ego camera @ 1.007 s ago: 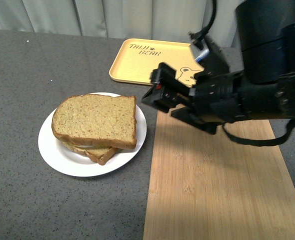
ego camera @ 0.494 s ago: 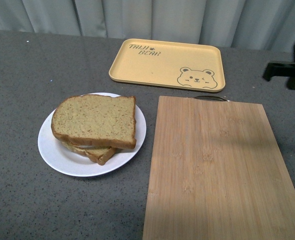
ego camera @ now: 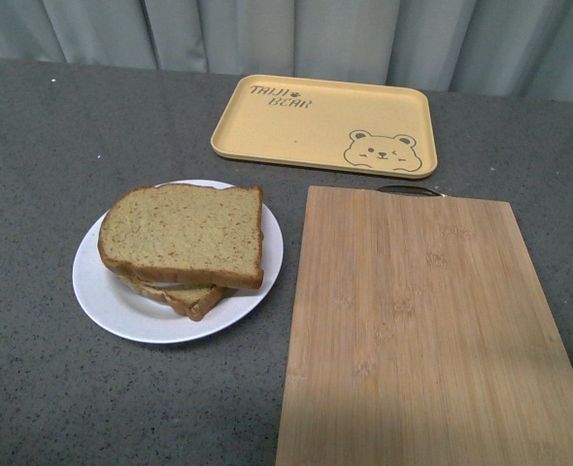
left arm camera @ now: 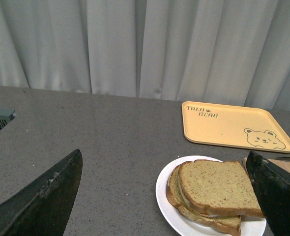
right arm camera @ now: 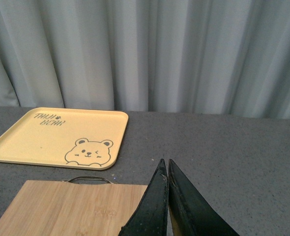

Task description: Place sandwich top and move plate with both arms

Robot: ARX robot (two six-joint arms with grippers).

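The black left hand (left arm camera: 163, 156) is spread wide, empty; the black right hand (right arm camera: 165, 163) is pressed closed on nothing. The speckled tan bread slice (ego camera: 185, 233) tops the sandwich on the round white plate (ego camera: 100, 299), on the grey tabletop (ego camera: 44, 388).

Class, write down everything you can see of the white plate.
The plate is round, plain white, smooth-looking, lying flat on the grey table, left of the wooden board with a gap between. A lower bread slice and the sandwich top, stacked, cover most of it; bare rim shows on its left and near sides. Nothing else touches it.
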